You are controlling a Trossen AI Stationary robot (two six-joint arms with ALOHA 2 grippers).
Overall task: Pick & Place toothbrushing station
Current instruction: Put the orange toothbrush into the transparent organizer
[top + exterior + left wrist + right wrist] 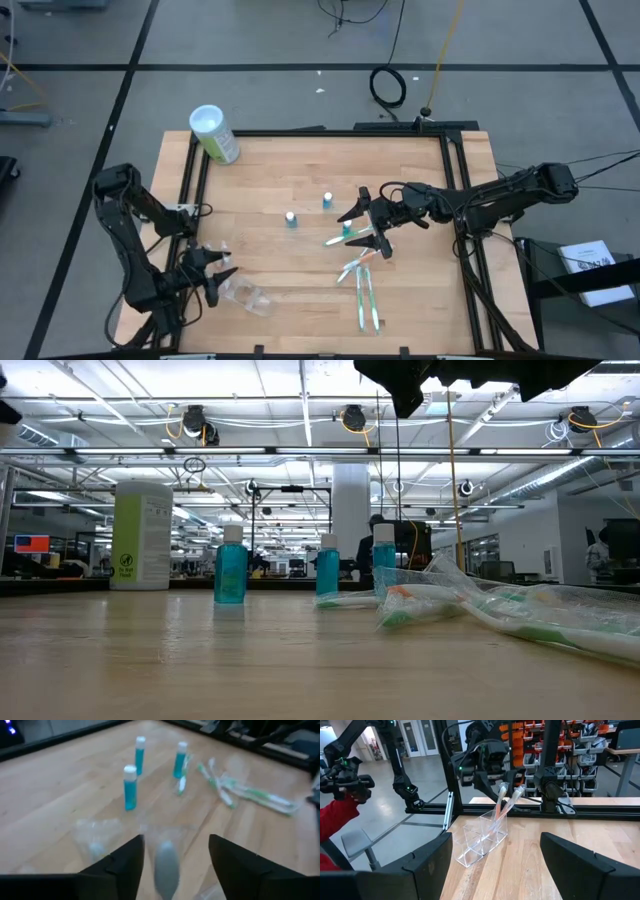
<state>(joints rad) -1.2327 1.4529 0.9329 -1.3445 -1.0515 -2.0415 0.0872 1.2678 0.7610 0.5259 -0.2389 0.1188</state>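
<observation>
- Your left gripper [213,274] hangs released at the bench's [270,170] front-left corner, the clear holder [245,296] just beside it near the front edge
- Your right gripper [366,230] stands open over the toothbrushes [365,290] mid-bench, right of the tubes [291,218]
- Open wood lies between them

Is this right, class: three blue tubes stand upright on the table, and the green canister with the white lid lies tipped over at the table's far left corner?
Not quite. The three blue tubes do stand upright on the table, but the green canister is upright too, not tipped over. The low view shows it standing on its base at the table's far left corner.
</observation>
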